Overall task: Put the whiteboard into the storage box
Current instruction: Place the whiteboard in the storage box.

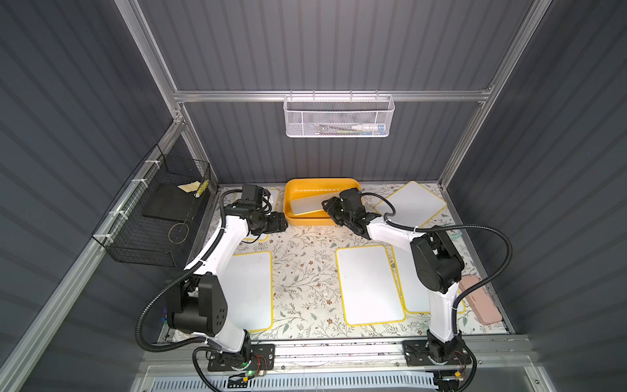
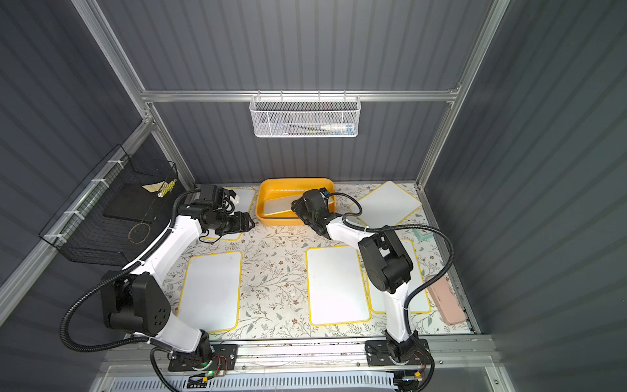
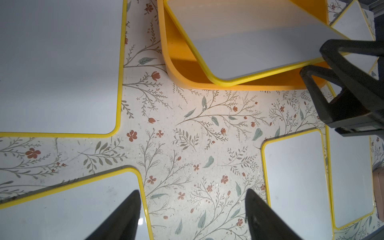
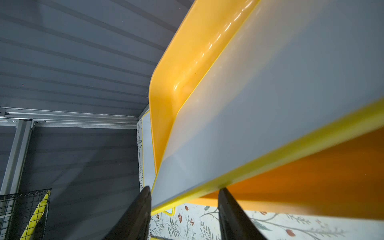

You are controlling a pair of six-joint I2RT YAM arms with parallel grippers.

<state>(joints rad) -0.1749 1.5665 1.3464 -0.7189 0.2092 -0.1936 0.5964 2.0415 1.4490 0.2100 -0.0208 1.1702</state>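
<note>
Our right arm stretches toward eleven o'clock, the right gripper straddling the edge of the tilted whiteboard in the storage box at twelve. It is loose, not clamped. Our left gripper hovers, fingers apart.

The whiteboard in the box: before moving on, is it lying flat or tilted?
Tilted: the whiteboard has one end down in the box; its end by the right gripper rides above the rim.
</note>
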